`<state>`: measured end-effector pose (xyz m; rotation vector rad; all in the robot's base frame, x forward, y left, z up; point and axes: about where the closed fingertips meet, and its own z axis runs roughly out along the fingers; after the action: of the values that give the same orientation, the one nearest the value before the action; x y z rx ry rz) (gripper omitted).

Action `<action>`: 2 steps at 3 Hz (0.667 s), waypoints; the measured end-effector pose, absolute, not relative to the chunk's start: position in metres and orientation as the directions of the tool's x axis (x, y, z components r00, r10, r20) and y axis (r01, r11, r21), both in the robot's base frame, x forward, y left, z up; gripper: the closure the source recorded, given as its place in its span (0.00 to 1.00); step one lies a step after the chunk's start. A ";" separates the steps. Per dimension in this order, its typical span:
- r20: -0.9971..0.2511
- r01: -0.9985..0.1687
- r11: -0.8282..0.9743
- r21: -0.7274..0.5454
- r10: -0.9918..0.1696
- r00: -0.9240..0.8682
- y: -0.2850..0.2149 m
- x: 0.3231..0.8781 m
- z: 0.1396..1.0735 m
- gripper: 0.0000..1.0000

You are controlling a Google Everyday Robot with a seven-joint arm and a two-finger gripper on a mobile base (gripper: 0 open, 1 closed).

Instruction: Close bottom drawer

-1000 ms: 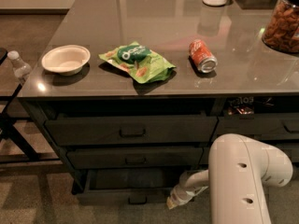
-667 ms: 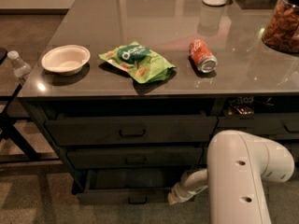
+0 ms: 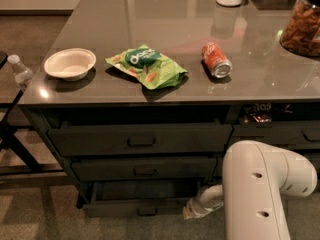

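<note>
Gripper [image 3: 192, 212] low at bottom of frame, right of centre, at right-hand end of bottom drawer [image 3: 135, 206]; touching its front or just short of it, hard to say. Wide or narrow: cannot tell.

Drawer pulled out at bottom centre, beneath two taller drawers [image 3: 140, 140], shallow dark inside showing above low front. Gripper set down there most likely to push front straight back, level with front rather than hooked on handle [image 3: 146, 211]. Pushing at one end, so some risk of skewing; nearer the middle probably safer.

Room to move: open floor ahead of front and toward lower left. White arm [image 3: 255, 184] filling lower right, close beside narrower stack. Only a short way back, by the look of it, before flush with cabinet. Bowl [image 3: 70, 63], chip bag [image 3: 146, 65] and can [image 3: 216, 60] up on counter [image 3: 165, 24], well apart from any push.
</note>
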<state>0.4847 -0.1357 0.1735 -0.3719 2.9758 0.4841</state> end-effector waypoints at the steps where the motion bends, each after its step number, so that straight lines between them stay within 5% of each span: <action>1: -0.098 -0.162 0.947 0.276 -0.140 -0.985 -0.155 0.475 0.162 1.00; 2: -0.089 -0.128 0.956 0.262 -0.108 -0.990 -0.164 0.474 0.159 1.00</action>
<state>0.4742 -0.1639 0.1589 -0.1837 3.0347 0.4140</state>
